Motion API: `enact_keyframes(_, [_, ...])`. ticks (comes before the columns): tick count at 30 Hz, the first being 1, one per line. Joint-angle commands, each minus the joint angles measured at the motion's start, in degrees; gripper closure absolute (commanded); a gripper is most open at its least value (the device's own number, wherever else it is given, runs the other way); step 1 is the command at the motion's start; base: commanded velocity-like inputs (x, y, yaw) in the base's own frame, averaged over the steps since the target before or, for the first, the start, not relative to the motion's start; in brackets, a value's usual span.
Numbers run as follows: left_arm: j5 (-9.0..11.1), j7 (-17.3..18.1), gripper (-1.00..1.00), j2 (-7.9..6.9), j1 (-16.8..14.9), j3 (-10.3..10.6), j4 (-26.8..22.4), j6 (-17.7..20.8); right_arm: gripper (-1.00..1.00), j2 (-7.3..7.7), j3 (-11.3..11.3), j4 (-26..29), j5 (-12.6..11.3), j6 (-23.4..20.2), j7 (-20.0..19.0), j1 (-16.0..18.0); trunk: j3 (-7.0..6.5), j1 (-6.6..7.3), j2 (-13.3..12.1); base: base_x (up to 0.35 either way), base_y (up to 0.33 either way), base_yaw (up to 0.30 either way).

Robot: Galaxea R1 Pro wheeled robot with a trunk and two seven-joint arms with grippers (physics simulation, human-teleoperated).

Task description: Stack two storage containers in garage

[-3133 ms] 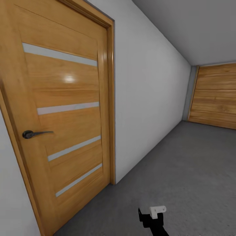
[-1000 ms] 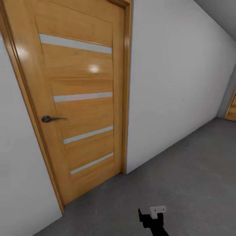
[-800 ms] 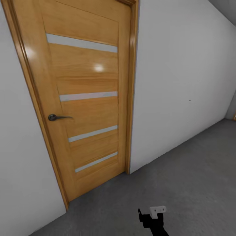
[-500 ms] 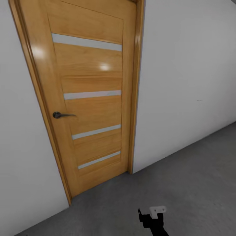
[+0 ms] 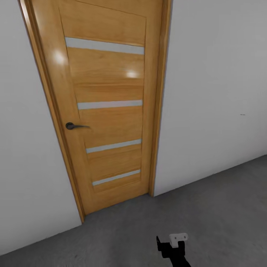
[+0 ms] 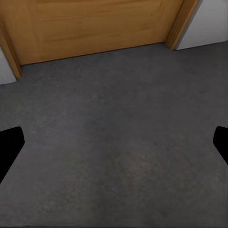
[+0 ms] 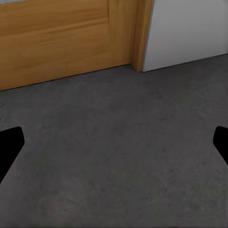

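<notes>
Ahead of you in the head view stands a closed honey-coloured wooden door point(image 5: 109, 107) with four pale horizontal glass strips, set in a matching wooden frame point(image 5: 160, 96). A dark metal lever handle point(image 5: 76, 126) sits on its left side, about mid-height. Plain grey-white wall point(image 5: 217, 85) runs on both sides of the frame. The dark grey rough concrete floor point(image 5: 207, 218) of the garage meets door and wall at the base. At the lower edge of the head view, a black arm part bearing a small white bracket point(image 5: 178, 237) pokes up. In the left wrist view, your left gripper point(image 6: 114, 142) has its jaws spread wide, the black fingertips point(image 6: 9, 145) at opposite edges, nothing between them, with floor below and the door's foot beyond. In the right wrist view, your right gripper point(image 7: 114, 142) likewise has jaws wide and empty, fingertips point(image 7: 9, 145) at the edges, facing floor, door base and frame corner. You cannot tell from these views where the two storage containers are.
</notes>
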State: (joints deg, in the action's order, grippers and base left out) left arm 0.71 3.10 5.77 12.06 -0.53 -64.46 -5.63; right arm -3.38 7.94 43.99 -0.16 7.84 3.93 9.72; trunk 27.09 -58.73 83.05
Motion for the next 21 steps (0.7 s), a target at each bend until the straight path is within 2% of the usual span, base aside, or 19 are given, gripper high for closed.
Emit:
enact_keyframes(1, [0.08, 0.24, -1.00, 0.03, 0.01, -0.09, -0.05, -0.08, -1.00, 0.04, 0.23, -0.05, -0.02, 0.15, 0.41, 0.04, 0.11, 0.00, 0.03, 0.000, -0.299, 0.236])
enact_keyframes(21, [0.08, 0.24, -1.00, 0.03, 0.03, -0.09, -0.05, -0.10, -1.00, 0.04, 0.30, -1.33, 0.12, 0.15, 0.40, 0.04, 1.34, 0.00, 0.03, 0.000, -0.284, 0.236])
